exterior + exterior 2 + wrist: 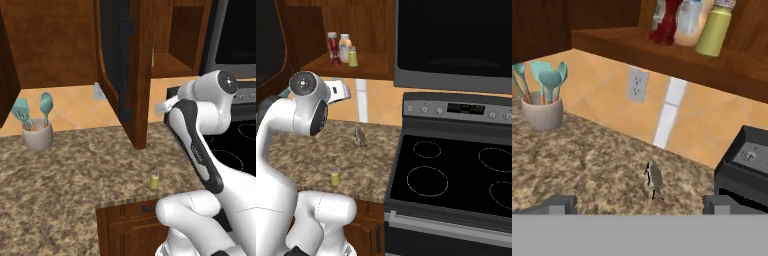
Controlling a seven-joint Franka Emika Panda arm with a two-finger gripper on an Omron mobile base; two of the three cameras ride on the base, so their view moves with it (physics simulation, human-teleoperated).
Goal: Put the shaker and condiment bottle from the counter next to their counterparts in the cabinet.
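Note:
The shaker [155,180] [335,177], a tiny yellow-green cylinder with a grey cap, stands upright on the counter [60,185] near its front edge. The condiment bottle [333,47] [667,20], red with a white cap, stands on the shelf of the cabinet [368,65], whose door [127,75] hangs open. Beside it are a pale bottle [345,47] and a larger yellow-green shaker [353,56] [714,30]. My gripper [639,206] [342,91] is open and empty, held in the air above the counter and below the shelf, well behind the counter shaker.
A beige crock of teal utensils [37,134] [542,110] stands at the counter's back left. A small grey object [360,137] [654,180] lies near the backsplash. A wall outlet [637,85] sits below the shelf. The black stove [451,175] adjoins the counter on the right, under a dark microwave [456,40].

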